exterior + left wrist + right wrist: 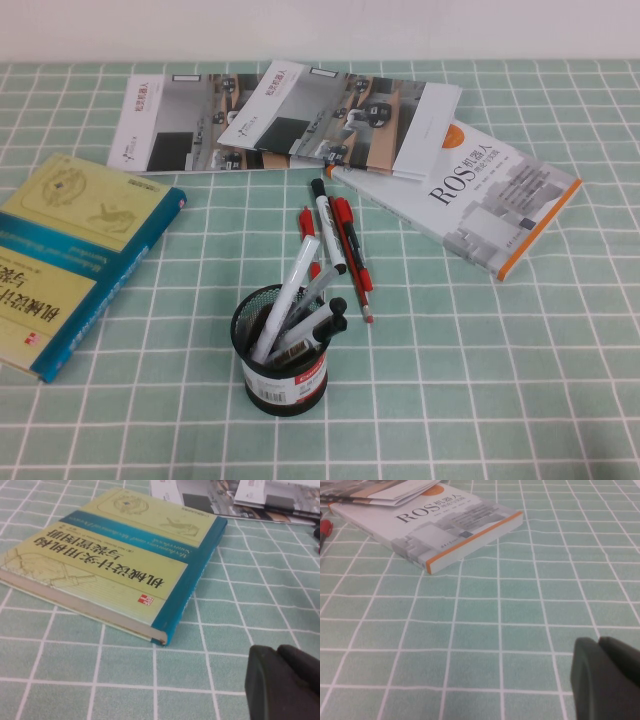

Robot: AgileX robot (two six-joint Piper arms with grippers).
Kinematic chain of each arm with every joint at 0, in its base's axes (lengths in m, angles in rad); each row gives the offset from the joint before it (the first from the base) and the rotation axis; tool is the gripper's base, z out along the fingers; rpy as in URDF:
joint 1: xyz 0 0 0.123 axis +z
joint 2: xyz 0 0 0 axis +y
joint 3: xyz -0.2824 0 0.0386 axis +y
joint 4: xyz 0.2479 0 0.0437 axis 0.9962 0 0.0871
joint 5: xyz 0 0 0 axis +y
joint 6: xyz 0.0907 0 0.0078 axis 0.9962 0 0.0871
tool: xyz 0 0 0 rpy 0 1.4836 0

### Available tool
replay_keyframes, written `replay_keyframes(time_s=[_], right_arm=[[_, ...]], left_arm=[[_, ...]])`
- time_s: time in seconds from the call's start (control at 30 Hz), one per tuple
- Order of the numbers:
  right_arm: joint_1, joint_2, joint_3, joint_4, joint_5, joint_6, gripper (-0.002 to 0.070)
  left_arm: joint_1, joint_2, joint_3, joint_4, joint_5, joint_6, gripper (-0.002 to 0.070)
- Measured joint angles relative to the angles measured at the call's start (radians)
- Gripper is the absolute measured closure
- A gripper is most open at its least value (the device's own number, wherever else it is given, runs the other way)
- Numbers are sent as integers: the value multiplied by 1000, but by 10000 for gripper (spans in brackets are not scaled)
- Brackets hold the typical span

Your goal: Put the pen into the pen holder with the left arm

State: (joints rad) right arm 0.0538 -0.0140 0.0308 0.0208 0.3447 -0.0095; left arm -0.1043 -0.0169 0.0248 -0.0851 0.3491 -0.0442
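Observation:
The black wire-mesh pen holder (281, 362) stands on the checked cloth in the front middle, with several white and grey pens leaning in it. The slim all-red pen (308, 232) lies on the cloth just behind the holder, partly hidden by a white pen that leans out of it. Beside it lie a white black-capped marker (327, 226) and a red pen with a black clip (351, 256). Neither arm shows in the high view. My left gripper (276, 651) is shut and empty, low over the cloth near the teal book. My right gripper (598, 642) is shut and empty, near the ROS book.
A teal and yellow book (70, 250) lies at the left and also shows in the left wrist view (115, 565). A white ROS book with an orange edge (470, 195) lies at the right and also shows in the right wrist view (445, 527). Brochures (290, 120) lie at the back.

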Motion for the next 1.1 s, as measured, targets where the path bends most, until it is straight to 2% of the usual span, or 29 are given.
replay_keyframes(time_s=[0.23, 0.4, 0.6, 0.83, 1.1], right_arm=[[0, 0, 0, 0, 0, 0, 696], [0, 0, 0, 0, 0, 0, 696], [0, 0, 0, 0, 0, 0, 696], [0, 0, 0, 0, 0, 0, 696], [0, 0, 0, 0, 0, 0, 696]], left_arm=[[0, 0, 2, -30, -30, -67, 679], [0, 0, 2, -186, -174, -138, 679], [0, 0, 2, -220, -291, -160, 679], [0, 177, -194, -224, -74, -157, 679], [0, 530, -511, -241, 174, 29, 679]])
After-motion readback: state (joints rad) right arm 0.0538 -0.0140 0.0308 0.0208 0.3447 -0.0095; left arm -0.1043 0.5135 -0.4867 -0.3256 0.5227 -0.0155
